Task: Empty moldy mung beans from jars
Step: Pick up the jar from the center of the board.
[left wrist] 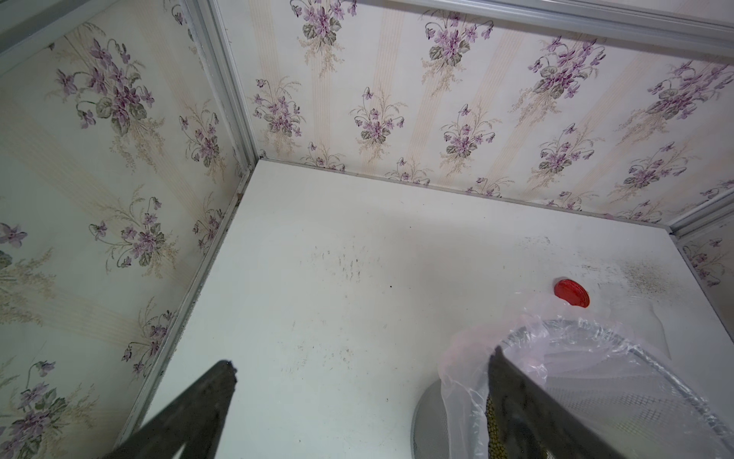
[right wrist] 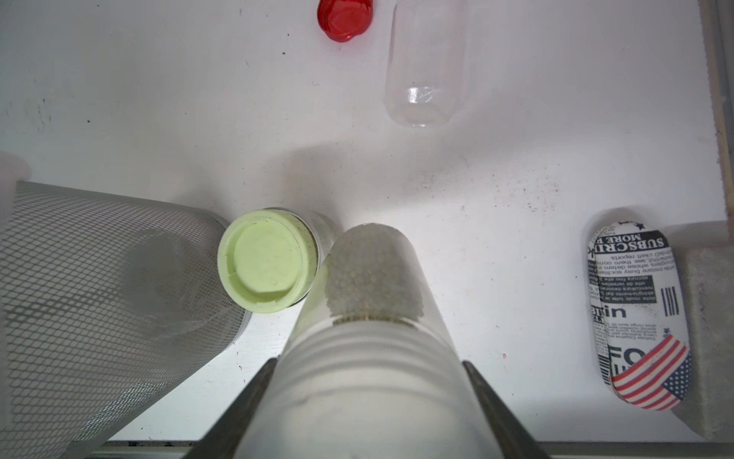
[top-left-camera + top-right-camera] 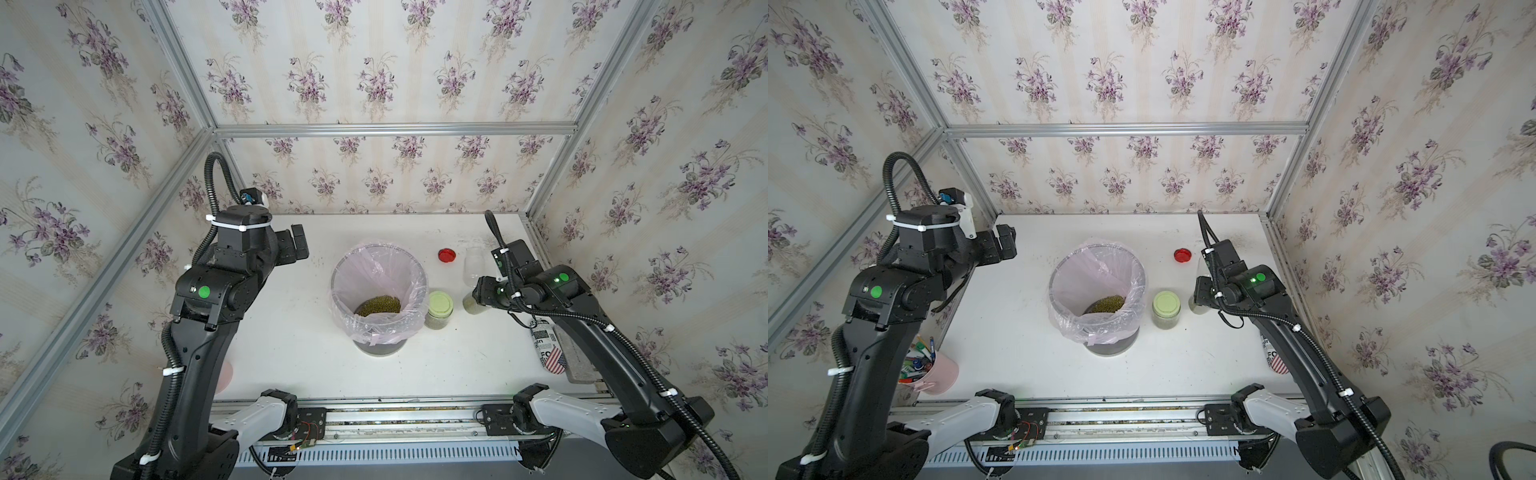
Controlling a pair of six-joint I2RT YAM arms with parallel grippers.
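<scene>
Carriage of a full jar to the bin looks like the step in hand. The right gripper [image 2: 369, 362] has its jaws clamped on the bare threaded neck of a lidless clear jar [image 2: 369, 337], which is held just beside the green-lidded jar [image 3: 439, 309], to the right of the bin [image 3: 420, 270]. Its base hangs clear of the table [image 3: 291, 353]. The mung beans [image 2: 371, 274] inside fill only the lower part and look pale and greyish through the wall, duller than the olive-green heap of beans [image 3: 378, 306] lying in the bin's pink liner [image 3: 353, 266]. An empty jar [image 3: 473, 266] stands behind the held one, near a loose red lid [image 3: 446, 254], so I judge about a third of the job done. The next move calls for lifting the jar clear of its capped neighbour, bringing its mouth over the bin's rim, and tipping it past level without snagging the loose liner. The left gripper [image 3: 293, 245] hovers empty to the left of the bin, jaws wide apart and well away from the jars.
</scene>
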